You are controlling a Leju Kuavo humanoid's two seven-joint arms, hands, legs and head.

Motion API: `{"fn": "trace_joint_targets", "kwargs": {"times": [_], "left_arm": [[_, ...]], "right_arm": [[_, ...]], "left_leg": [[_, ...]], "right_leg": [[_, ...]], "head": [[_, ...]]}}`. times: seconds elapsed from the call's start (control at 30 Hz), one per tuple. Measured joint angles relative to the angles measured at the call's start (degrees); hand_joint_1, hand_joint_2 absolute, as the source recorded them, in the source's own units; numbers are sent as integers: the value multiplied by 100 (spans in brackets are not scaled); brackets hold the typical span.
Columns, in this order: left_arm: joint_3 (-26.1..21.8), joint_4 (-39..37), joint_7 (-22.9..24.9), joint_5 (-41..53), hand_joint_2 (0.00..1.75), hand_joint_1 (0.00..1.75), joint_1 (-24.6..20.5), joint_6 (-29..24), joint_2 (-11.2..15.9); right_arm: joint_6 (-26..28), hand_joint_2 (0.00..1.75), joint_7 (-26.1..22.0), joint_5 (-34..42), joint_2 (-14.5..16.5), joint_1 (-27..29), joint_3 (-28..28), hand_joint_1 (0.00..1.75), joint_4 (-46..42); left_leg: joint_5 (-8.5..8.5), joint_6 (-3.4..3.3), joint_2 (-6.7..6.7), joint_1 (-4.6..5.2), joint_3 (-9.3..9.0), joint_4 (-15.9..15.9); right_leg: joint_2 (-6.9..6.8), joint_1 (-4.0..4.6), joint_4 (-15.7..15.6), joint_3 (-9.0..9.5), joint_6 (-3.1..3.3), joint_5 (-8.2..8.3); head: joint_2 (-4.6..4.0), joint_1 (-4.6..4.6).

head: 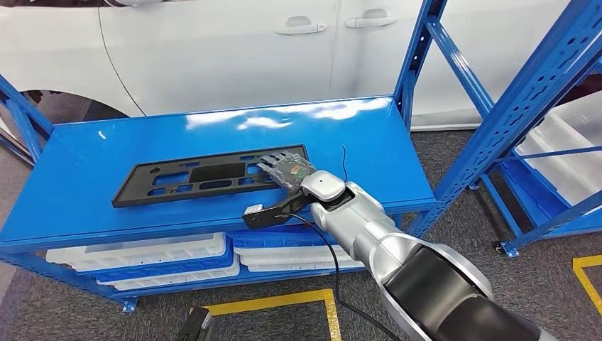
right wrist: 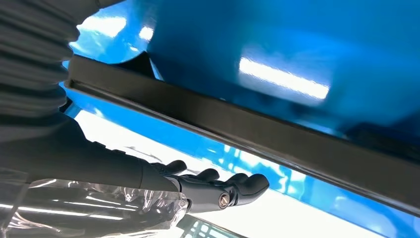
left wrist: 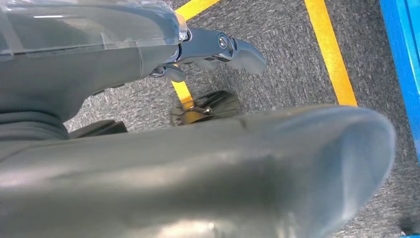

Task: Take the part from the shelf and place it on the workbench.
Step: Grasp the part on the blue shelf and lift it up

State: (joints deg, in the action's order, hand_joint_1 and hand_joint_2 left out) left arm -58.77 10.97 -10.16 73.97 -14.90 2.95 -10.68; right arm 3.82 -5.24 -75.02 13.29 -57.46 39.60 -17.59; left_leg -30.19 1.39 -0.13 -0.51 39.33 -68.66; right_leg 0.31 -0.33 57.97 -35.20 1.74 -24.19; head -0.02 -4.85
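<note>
The part is a flat black plate frame (head: pixel 192 177) with cut-outs, lying on the blue top shelf board (head: pixel 213 128). My right hand (head: pixel 287 170) reaches in from the near right, its fingers stretched flat over the part's right end; I cannot tell if they touch it. In the right wrist view the part's long dark edge (right wrist: pixel 247 124) runs across the blue board, and my right hand (right wrist: pixel 213 186) lies beside it with fingers straight and nothing gripped. My left hand (left wrist: pixel 208 49) hangs over the grey floor and holds nothing.
White trays (head: pixel 142 256) are stacked on the lower shelf. A white car (head: pixel 213 50) stands close behind the rack. A second blue rack (head: pixel 525 106) with white bins (head: pixel 568 163) is at the right. Yellow tape (head: pixel 284 302) marks the carpet.
</note>
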Motion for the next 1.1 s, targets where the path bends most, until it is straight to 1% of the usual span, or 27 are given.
{"fn": "trace_joint_targets", "kwargs": {"times": [0.03,0.07,0.1,0.13,0.17,0.2,0.23,0.27,0.37,0.4,0.43,0.47,0.53,0.57,0.6,0.63,0.7,0.73,0.77,0.8,0.87,0.9,0.93,0.97,1.03,1.07,1.1], "left_arm": [[-1,0,0,1,0,0,4,3,1],[-1,0,0,1,0,0,8,7,1],[-1,0,-1,2,0,0,11,10,2],[-1,0,-3,2,0,0,9,13,2],[-1,0,-7,2,0,0,2,15,2],[0,0,-13,2,0,0,-7,17,2],[1,0,-20,2,0,0,-15,20,2],[1,0,-28,2,0,0,-18,23,2],[2,0,-55,2,0,0,-12,26,0],[2,0,-62,2,0,0,-13,26,-1],[3,0,-68,2,0,0,-17,27,-2],[3,0,-72,2,0,0,-20,27,-2],[4,0,-76,2,0,0,-19,28,-1],[4,0,-79,2,0,0,-15,28,-1],[4,0,-80,2,0,0,-11,28,-1],[4,0,-83,2,0,0,-8,29,-1],[4,0,-92,2,0,0,-7,35,-7],[4,0,-99,2,0,0,-7,39,-11],[4,0,-108,2,0,0,-7,42,-15],[4,0,-116,2,0,0,-7,43,-17],[4,0,-132,2,0,0,-6,43,-17],[4,0,-140,1,0,0,-4,42,-16],[4,0,-148,-1,0,0,-3,43,-15],[4,0,-157,-3,0,0,-1,43,-15],[4,0,-171,-8,0,0,7,44,-15],[4,0,-177,-9,0,0,15,44,-15],[4,0,-182,-10,0,0,24,44,-14]], "right_arm": [[4,175,4,-1,0,6,3,3,1],[5,175,8,-2,0,14,5,8,1],[8,175,8,-2,0,20,7,14,1],[12,175,8,-2,0,18,8,26,1],[19,175,8,-2,0,10,9,34,0],[30,175,8,-2,-1,-2,9,43,-1],[43,175,8,-2,-1,-13,9,50,-1],[57,175,8,-2,-2,-18,10,53,-1],[96,175,8,-1,-3,-18,13,62,-1],[110,175,8,0,-5,-22,13,64,-1],[125,175,8,2,-7,-28,14,68,-1],[138,175,8,4,-11,-27,14,73,-1],[175,175,6,11,-27,-11,14,83,-1],[192,175,4,13,-36,1,14,88,-1],[209,175,2,15,-42,6,14,90,-1],[219,175,-2,16,-45,4,14,99,-1],[239,175,-19,22,-46,-17,14,113,-3],[256,175,-32,30,-46,-29,14,120,-5],[279,175,-45,42,-46,-37,13,121,-8],[300,175,-56,54,-47,-41,13,120,-11],[329,175,-67,75,-51,-44,10,123,-16],[336,175,-73,79,-54,-45,10,127,-17],[340,175,-81,82,-55,-46,9,132,-17],[346,175,-92,82,-55,-41,9,136,-18],[359,175,-109,84,-55,-19,9,141,-17],[370,175,-115,86,-55,-1,9,143,-16],[385,175,-123,93,-56,16,7,145,-16]], "left_leg": [[-124,16,0,-10,166,-353],[-155,24,1,-15,266,-553],[-75,25,1,-17,266,-535],[103,18,1,-19,157,-288],[318,5,1,-20,-19,102],[474,-14,-1,-12,-203,488],[568,-41,-6,-4,-343,789],[593,-68,-11,5,-416,954],[595,-163,-18,4,-433,1033],[609,-200,-16,-3,-442,1054],[625,-233,-11,-11,-450,1077],[632,-256,-7,-11,-456,1088],[633,-278,-5,2,-454,1089],[630,-283,-6,9,-455,1084],[627,-287,-8,15,-458,1077],[621,-289,-11,21,-462,1068],[604,-281,-20,39,-471,1049],[595,-267,-24,53,-468,1038],[589,-248,-25,63,-462,1032],[586,-224,-24,68,-458,1032],[575,-170,-19,63,-459,1039],[534,-140,-17,60,-448,1002],[435,-109,-16,53,-393,867],[280,-79,-13,38,-280,609],[-76,-23,-12,6,74,-161],[-165,-4,-12,-8,223,-464],[-149,9,-11,-18,287,-580]], "right_leg": [[1,2,3,0,5,-3],[3,3,8,0,7,-6],[8,1,14,1,6,-10],[14,-1,21,5,-1,-16],[21,-2,31,10,-14,-26],[27,8,44,6,-34,-38],[33,18,56,-3,-59,-44],[36,27,62,-15,-85,-44],[37,28,64,-32,-167,-45],[33,24,138,-63,-194,-108],[29,21,320,-143,-217,-230],[24,12,619,-278,-234,-399],[17,7,1389,-645,-256,-729],[15,6,1643,-773,-258,-786],[13,6,1690,-803,-252,-734],[10,7,1502,-718,-236,-581],[2,23,707,-329,-175,-199],[-3,35,368,-171,-147,-80],[-5,49,159,-78,-126,-27],[-6,62,84,-50,-113,-32],[-4,41,43,-38,-79,-8],[-3,22,15,-20,-54,7],[-4,2,-13,-2,-29,22],[-5,-9,-30,10,-14,32],[-4,-6,-32,9,-2,33],[-3,-5,-30,9,-1,32],[-1,-6,-27,8,-2,29]], "head": [[0,0],[0,0],[0,0],[0,0],[0,0],[0,0],[0,0],[0,1],[0,2],[0,2],[0,2],[0,2],[0,2],[0,2],[0,2],[0,2],[0,2],[0,2],[0,2],[0,2],[0,1],[0,1],[0,0],[0,0],[0,0],[0,0],[0,0]]}}
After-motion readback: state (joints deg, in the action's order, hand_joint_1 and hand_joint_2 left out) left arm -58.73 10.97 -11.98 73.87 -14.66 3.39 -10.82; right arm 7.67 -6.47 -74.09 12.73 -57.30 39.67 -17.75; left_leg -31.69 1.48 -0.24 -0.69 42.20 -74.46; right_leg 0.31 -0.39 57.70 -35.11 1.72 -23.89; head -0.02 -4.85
